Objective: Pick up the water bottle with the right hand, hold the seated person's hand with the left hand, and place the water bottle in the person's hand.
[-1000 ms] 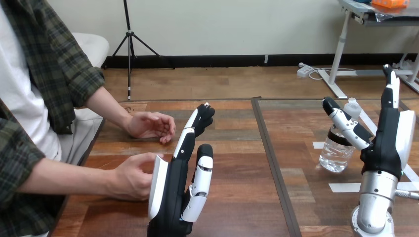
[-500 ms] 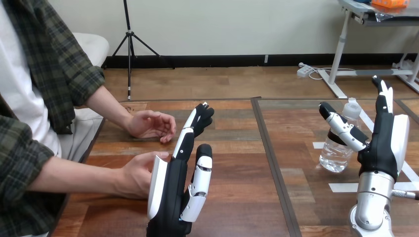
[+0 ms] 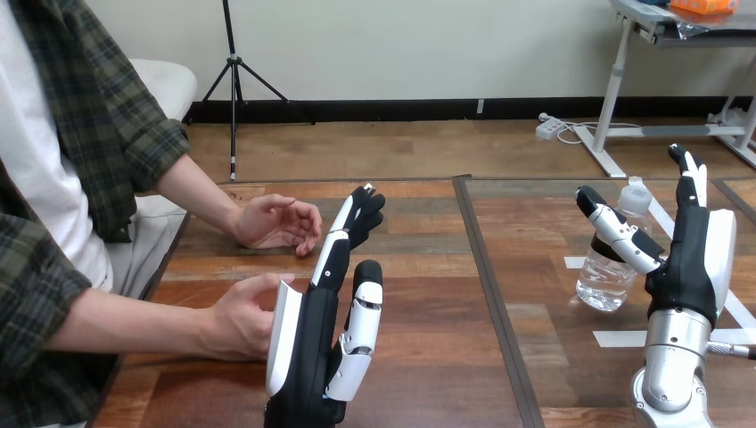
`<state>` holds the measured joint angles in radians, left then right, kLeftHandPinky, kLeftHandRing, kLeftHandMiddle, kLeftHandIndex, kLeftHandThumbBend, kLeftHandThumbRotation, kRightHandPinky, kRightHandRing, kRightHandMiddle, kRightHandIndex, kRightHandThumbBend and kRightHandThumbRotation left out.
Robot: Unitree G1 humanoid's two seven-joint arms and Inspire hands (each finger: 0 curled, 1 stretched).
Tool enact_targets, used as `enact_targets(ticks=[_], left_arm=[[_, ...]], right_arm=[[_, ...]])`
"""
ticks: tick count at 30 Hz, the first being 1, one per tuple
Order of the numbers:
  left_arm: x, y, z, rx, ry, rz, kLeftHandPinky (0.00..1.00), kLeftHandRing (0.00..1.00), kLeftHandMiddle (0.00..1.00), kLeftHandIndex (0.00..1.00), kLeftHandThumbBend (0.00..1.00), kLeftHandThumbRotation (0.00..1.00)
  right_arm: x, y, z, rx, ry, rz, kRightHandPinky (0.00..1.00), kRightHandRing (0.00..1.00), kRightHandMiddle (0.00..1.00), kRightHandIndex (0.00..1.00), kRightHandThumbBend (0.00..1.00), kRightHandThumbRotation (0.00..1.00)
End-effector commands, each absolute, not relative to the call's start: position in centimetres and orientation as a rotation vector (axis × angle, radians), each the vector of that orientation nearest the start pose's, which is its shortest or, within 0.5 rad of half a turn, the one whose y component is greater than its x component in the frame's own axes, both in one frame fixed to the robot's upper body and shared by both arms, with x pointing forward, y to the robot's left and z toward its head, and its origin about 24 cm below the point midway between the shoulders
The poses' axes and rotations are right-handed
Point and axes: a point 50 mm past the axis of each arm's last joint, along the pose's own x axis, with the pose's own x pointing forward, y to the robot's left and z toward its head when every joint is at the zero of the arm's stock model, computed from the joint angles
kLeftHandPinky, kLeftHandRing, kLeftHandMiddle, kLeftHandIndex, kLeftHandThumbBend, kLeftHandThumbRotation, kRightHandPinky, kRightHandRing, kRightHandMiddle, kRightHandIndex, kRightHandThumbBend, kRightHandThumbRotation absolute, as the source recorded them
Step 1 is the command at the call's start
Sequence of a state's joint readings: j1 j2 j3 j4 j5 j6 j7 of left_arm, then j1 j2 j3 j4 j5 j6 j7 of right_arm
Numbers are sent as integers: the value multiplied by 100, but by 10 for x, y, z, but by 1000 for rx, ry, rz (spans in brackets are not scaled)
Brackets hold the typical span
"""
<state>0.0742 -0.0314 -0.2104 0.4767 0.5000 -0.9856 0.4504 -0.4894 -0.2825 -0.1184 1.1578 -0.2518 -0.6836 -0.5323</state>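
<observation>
A clear water bottle (image 3: 610, 267) with a white cap stands upright on the table at the right. My right hand (image 3: 691, 263) is raised just right of it, open, with straight fingers above and behind the bottle and the thumb reaching across in front of its upper part, not closed on it. My left hand (image 3: 314, 339) stands upright at lower centre, open, fingers pointing away. The person's near hand (image 3: 239, 316) lies on the table right beside my left hand's white back; I cannot tell if they touch. The person's far hand (image 3: 276, 223) rests loosely curled further back.
White tape strips (image 3: 624, 338) mark the table around the bottle. A dark seam (image 3: 490, 285) runs front to back between the two table halves. The person's forearms come in from the left edge.
My right hand has moved slightly left toward the bottle, its fingers now nearer the cap. The person's far hand has lifted its fingers a little. My left hand has stayed put.
</observation>
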Motion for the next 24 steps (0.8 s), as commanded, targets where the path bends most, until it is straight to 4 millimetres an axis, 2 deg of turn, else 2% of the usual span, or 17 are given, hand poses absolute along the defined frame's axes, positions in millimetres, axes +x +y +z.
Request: enact_targets(ticks=[1,24], left_arm=[[203,85,22,144,-584,-84,86,87,90,94,3,100],[201,85,21,149,-581,-84,86,88,90,94,4,100]], right_arm=[[325,-244,44,-408,-206,-469,100,100,100,93,99,53],[328,-245,39,-415,-141,-460,99,100,100,96,95,47]])
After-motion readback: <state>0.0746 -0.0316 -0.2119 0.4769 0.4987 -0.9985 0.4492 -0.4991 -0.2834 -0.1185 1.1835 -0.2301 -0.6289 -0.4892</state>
